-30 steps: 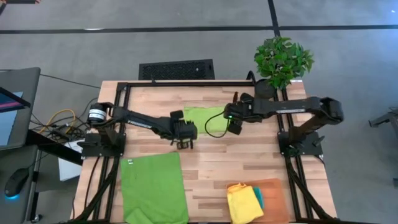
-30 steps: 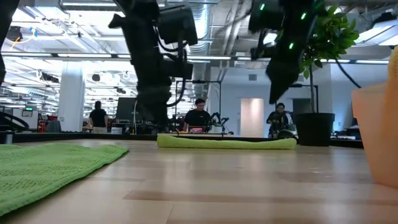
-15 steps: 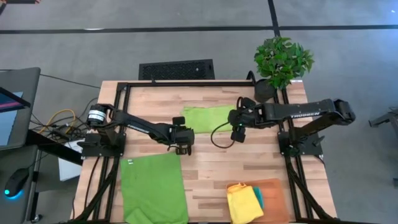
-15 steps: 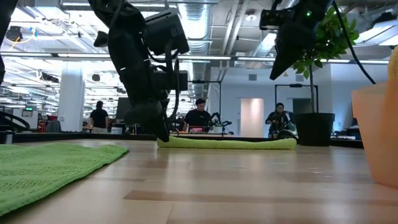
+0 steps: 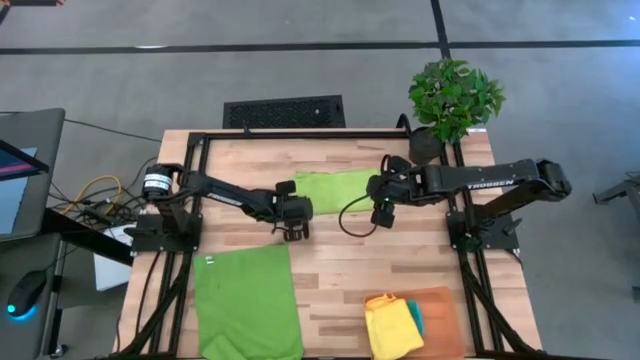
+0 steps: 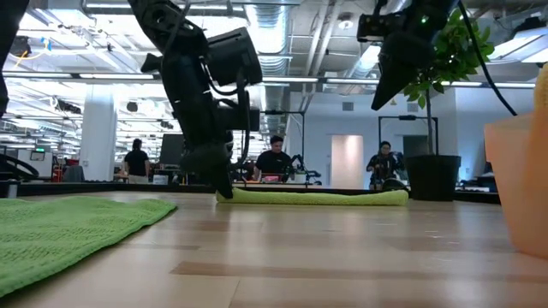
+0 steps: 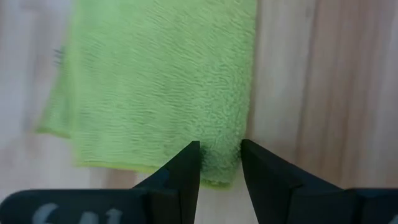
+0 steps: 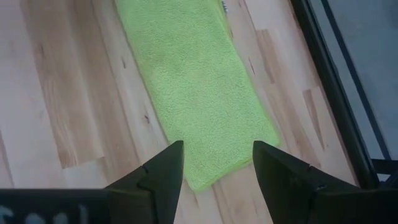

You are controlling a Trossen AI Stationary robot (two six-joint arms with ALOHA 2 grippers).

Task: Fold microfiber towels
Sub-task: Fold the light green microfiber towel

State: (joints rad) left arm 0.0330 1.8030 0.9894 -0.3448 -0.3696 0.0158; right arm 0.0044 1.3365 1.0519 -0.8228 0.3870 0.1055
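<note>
The left gripper [image 5: 294, 232] hangs low over the near left corner of the folded lime green microfiber towel [image 5: 333, 189], its two dark fingers [image 7: 181, 171] spread a little with the towel's corner edge showing between them — placed, I judge, to pinch that corner for the next fold. The right gripper [image 5: 381, 216] hovers higher, above the towel's near right corner, its fingers [image 8: 163, 168] spread wider, nothing between them but the cloth's end below. The two sit at different heights at the towel's two near corners, which does not yet suit lifting one edge evenly.

That towel lies flat as a narrow strip at the far middle of the pale wooden table [image 5: 340, 265]. Its near edge has bare wood in front of it, so there is room to draw or fold toward the front. A second lime green towel [image 5: 246, 300] lies spread flat at the front left, well apart. A yellow towel [image 5: 391, 325] and a teal one [image 5: 415, 316] rest folded in the orange bin [image 5: 444, 318] at front right.
</note>
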